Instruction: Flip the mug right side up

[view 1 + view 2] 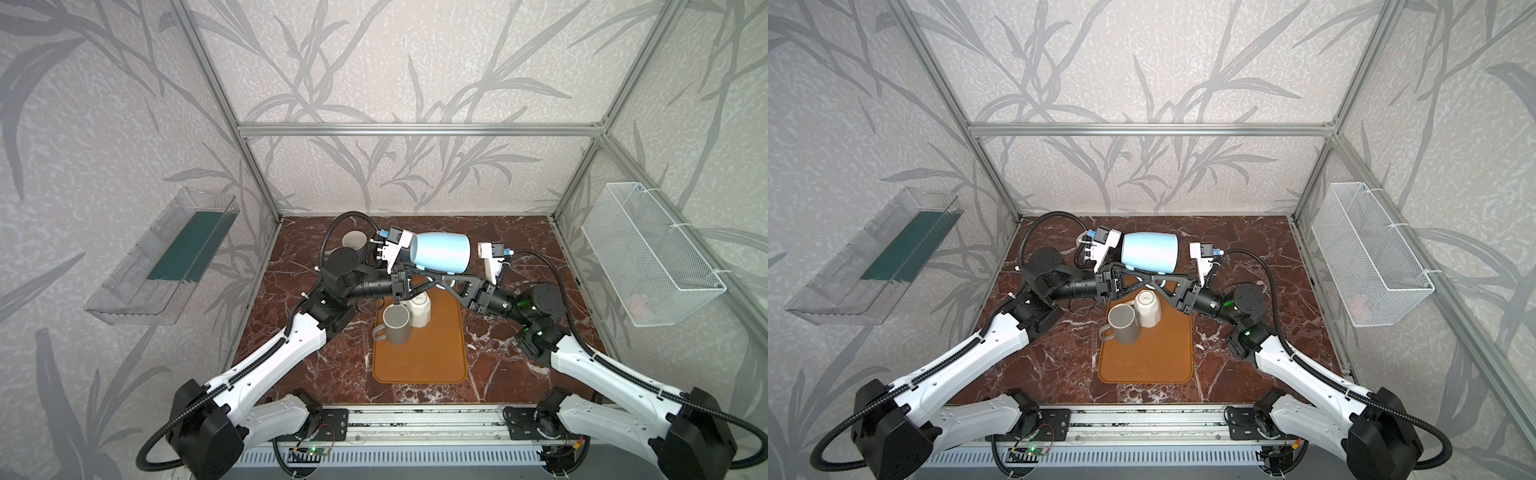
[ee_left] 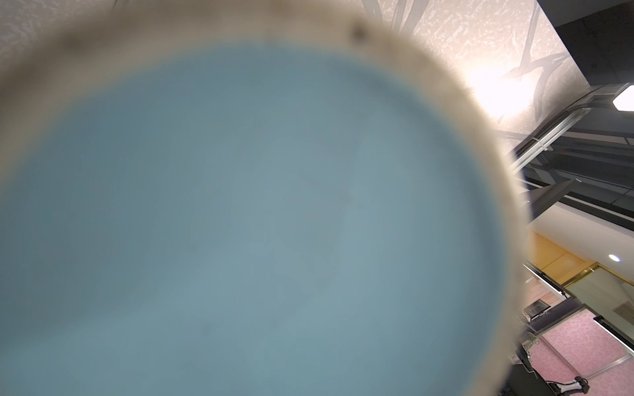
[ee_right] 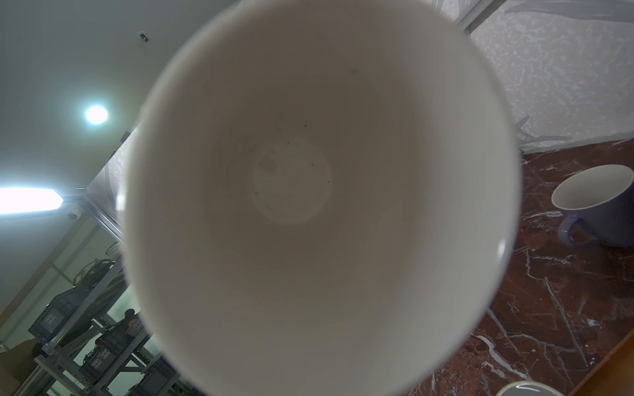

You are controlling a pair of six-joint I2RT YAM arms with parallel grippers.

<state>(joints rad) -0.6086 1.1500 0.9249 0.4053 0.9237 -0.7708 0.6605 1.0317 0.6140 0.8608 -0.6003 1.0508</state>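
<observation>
the mug (image 1: 442, 251) hangs on its side in the air, just above my crossed fingers, base turned to my left wrist, mouth to my right wrist. my left pincer (image 1: 434, 284) is closed, and as far as i can judge it is clamped on the handle (image 1: 439, 286), which peeks out pale blue under the body. my right pincer (image 1: 424, 275) reaches in from the opposite side to the same spot. whether it grips or sits loose i cannot tell.

to do this well, i judge one grip must be firm before the other slackens, since the mug's weight sits above the handle and would swing it round. then i'd roll the wrist slowly until the mouth faces up, and only then go down. straight below my pincers a grey mug (image 1: 397, 324) and a white cup (image 1: 419, 311) stand on the mat (image 1: 419, 361). the stretch of mat nearer my bases is bare, so i'd set down there, base flat, and let go once it bears.

neither wrist view shows my fingertips. the left one is filled by the blurred blue base, the right one by the white inside. in both top views the black fingers overlap, so i can't sort which one touches the handle or how much of it is caught.
</observation>
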